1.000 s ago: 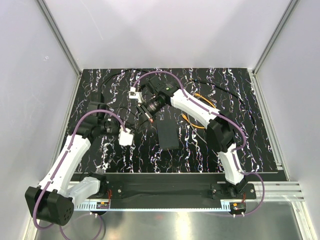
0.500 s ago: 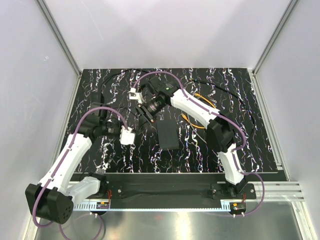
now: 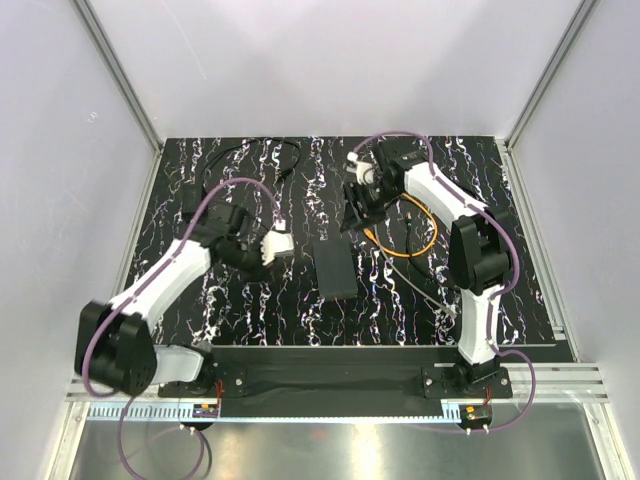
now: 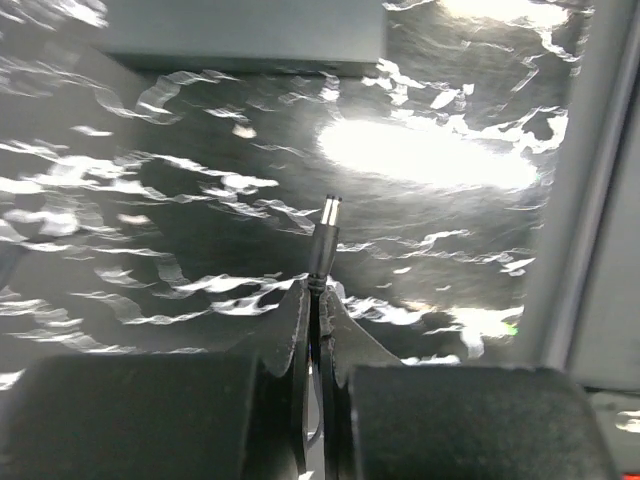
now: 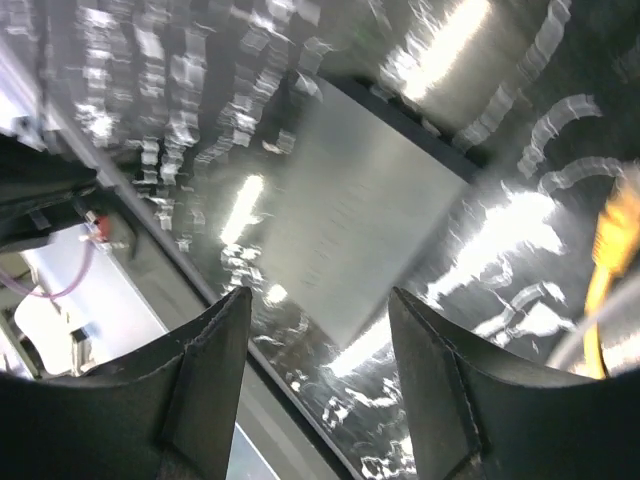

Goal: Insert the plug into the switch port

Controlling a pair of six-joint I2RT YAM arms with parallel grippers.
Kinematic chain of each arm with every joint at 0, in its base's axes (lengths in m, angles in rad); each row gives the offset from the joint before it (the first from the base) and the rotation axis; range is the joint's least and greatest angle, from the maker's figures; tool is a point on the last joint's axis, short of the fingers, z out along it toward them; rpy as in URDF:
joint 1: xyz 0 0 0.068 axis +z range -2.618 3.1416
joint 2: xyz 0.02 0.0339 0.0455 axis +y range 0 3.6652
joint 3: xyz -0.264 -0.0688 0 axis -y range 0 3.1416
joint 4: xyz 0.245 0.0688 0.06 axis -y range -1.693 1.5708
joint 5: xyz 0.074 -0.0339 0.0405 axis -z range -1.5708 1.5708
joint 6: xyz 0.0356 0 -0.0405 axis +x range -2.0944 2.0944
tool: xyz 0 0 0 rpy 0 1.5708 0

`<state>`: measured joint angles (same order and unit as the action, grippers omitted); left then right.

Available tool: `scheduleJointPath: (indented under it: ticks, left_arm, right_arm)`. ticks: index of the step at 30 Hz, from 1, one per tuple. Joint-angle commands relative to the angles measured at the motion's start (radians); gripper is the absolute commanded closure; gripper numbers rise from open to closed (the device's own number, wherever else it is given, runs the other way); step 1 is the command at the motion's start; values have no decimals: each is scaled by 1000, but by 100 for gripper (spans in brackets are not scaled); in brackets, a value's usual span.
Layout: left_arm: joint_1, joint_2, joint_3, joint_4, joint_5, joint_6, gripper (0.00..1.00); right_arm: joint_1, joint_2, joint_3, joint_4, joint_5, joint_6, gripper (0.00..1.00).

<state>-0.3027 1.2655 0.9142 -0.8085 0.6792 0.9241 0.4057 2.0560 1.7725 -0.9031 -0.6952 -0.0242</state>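
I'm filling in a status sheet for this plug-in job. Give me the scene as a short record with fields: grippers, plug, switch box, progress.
left gripper: shut on the plug, just behind its barrel
plug: metal tip points toward the switch box, clear gap between them
right gripper: open, empty, near the box's far end
switch box: lying flat between the arms
orange cable: beside the box, untouched
progress: plug not yet inserted
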Motion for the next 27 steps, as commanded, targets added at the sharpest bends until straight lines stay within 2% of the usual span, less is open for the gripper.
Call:
scheduleJointPath:
  ticks: [1,4,7,12,16,27]
  left_arm:
    - [-78,90,15,35,-67,-243,100]
    - [-118,121,3,98,-52,-335,100]
    - [-180,170,2,178,-151,-441,100]
    - [-226,287,49,232,-184,-542,100]
    - [-263,400,110,232,-214,-564,100]
    - [-280,488,133,305,-185,-591,100]
  right_arm:
    - [16,-65,-105,-34,117,10,36]
    - [10,-80,-180,-16,123,18,36]
    - [-2,-91,-261,1,109,33,36]
    - [-13,-88,-346,44,47,70,36]
    - [-11,-59,-346,58,29,83,39]
    - [-15,-13,-352,101,0,109,48]
